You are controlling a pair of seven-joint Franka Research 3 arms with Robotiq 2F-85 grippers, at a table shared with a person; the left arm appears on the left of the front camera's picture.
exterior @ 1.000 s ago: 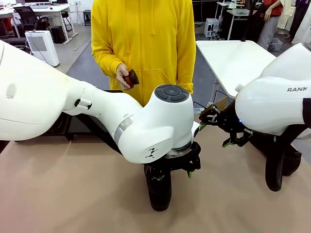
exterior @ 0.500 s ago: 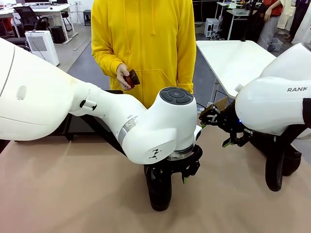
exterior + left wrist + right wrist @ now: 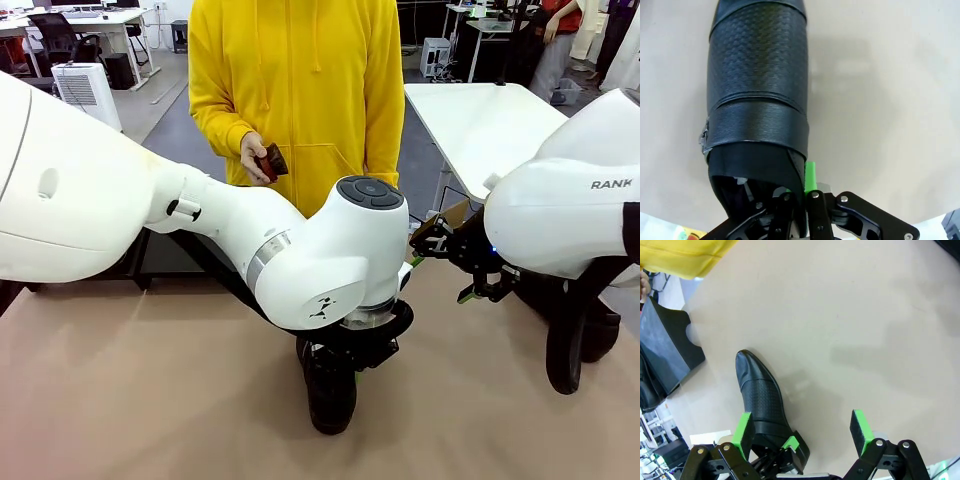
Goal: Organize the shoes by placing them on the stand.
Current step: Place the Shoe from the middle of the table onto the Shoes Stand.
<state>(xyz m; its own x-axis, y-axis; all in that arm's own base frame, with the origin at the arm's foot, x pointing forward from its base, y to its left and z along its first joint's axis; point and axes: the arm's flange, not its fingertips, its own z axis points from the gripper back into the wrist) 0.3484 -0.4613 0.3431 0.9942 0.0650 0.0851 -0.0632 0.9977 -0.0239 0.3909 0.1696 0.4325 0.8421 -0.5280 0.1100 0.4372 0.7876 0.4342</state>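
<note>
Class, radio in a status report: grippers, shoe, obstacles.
Left gripper shut on shoe collar. Right gripper open, hovering beside. Shoe on table, not yet on stand. No obstacle seen between.

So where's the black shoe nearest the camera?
In the front view the shoe sits on the table, centre of the near side, directly under the left claw, which is shut on its heel rim.

The left hand [image 3: 802, 186] has clamped onto the shoe [image 3: 757, 85].
</note>
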